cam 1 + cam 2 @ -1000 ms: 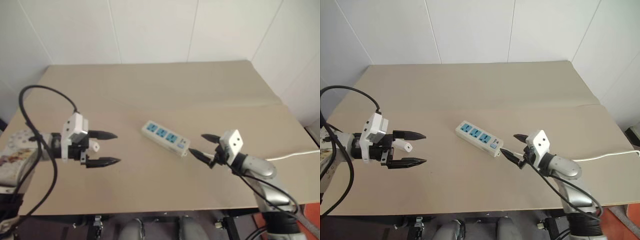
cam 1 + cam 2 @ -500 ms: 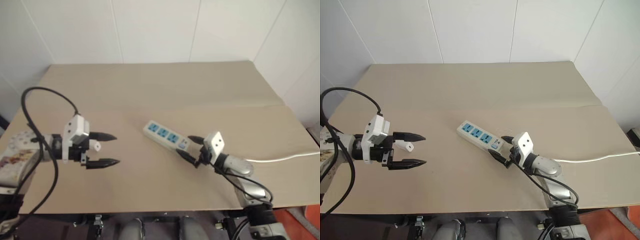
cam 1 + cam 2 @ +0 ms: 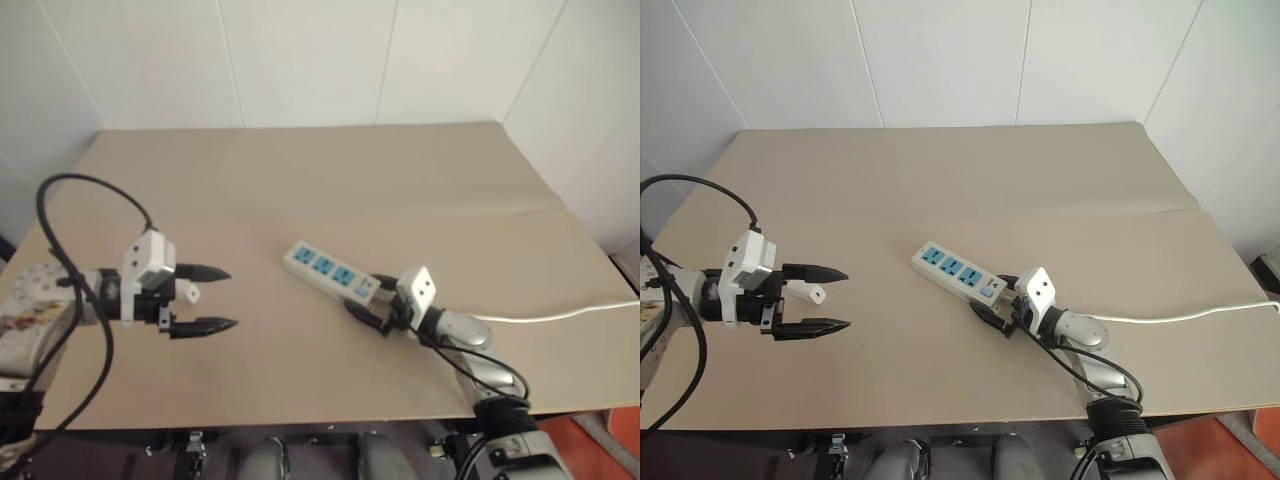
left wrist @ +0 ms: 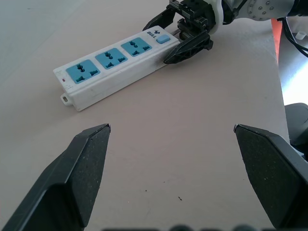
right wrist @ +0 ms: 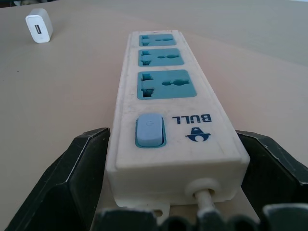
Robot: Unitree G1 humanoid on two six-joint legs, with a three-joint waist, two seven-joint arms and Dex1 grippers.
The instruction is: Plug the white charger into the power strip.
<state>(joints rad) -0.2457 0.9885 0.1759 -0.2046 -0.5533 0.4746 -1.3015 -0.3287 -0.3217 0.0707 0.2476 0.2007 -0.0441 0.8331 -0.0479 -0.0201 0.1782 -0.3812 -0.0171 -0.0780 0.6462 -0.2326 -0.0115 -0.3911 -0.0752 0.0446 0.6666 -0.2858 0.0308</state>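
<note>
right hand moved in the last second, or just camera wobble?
Yes. The right hand has moved left toward the power strip. Its open fingers now flank the strip's switch end, where before they stood clear of it.

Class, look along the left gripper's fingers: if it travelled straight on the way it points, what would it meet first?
Most likely the power strip, which lies ahead of the open left gripper. Depth is unclear, so bare table might come first.

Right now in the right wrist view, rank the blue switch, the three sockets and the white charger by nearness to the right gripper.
1. Blue switch, between the right gripper's open fingers.
2. Nearest socket, just beyond it.
3. Middle socket.
4. End socket.
5. White charger, off the strip on the table.
</note>
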